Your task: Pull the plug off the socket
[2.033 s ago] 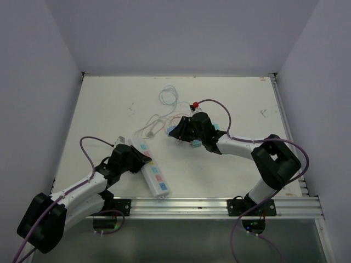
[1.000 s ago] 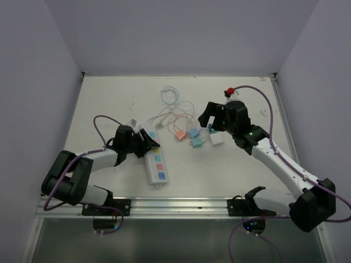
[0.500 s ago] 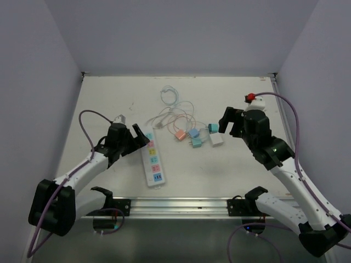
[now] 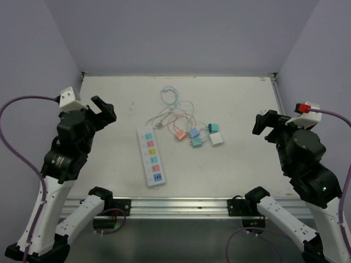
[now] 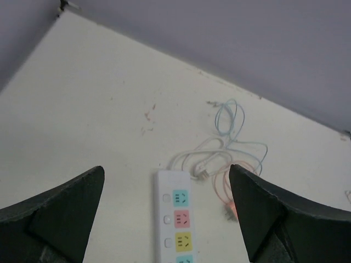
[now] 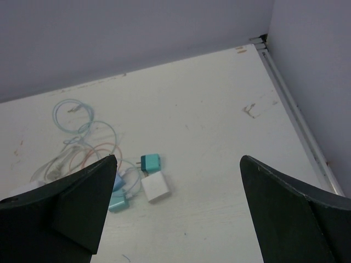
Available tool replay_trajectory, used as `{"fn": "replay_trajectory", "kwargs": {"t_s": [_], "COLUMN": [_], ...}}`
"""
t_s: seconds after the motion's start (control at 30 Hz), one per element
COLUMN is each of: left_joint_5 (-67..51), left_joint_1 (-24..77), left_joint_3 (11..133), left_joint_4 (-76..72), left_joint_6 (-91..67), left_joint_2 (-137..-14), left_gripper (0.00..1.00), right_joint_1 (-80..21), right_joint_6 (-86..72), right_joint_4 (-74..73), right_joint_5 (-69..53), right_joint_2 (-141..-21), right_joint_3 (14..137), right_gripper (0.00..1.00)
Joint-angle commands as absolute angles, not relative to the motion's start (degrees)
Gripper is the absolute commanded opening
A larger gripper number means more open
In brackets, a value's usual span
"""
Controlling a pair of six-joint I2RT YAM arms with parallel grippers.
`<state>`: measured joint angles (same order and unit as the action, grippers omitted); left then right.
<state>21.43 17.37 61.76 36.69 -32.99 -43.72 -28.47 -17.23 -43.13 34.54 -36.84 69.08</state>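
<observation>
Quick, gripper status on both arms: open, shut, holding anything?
Left gripper: open, holding nothing.
Right gripper: open, holding nothing.

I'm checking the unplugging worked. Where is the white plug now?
In the top view the white plug lies right of centre, below the teal plug, apart from the power strip to its left.

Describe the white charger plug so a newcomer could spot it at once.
Find the long white power strip left of centre. Right of it sits a cluster of small plugs. The white plug is at its right end, the only white one among coloured ones.
</observation>
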Motion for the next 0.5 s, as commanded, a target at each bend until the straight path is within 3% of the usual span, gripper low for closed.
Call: {"fn": "replay_trajectory", "kwargs": {"t_s": [0.0, 0.2, 0.47], "left_joint_5": [29.97, 29.45, 34.27], "left_joint_1": [17.05, 17.05, 17.05], "left_joint_3": [71.86, 81.81, 84.55], "left_joint_4": [45.16, 45.7, 45.35], "left_joint_6": [-26.29, -20.22, -19.6], "left_joint_2": [-41.58, -38.59, -33.5], "left_gripper": [0.99, 0.99, 1.0], "right_joint_1": [-28.39, -28.3, -28.3], "right_joint_6": [-12.13, -7.48, -4.04], "right_joint_4": [-45.18, -43.16, -40.0], "right_joint_5": [37.79, 38.32, 39.02], "right_joint_2": [-34.28, -28.75, -23.12], "right_joint_3": [72.33, 74.18, 73.22], "right_gripper": [0.99, 0.99, 0.99]}}
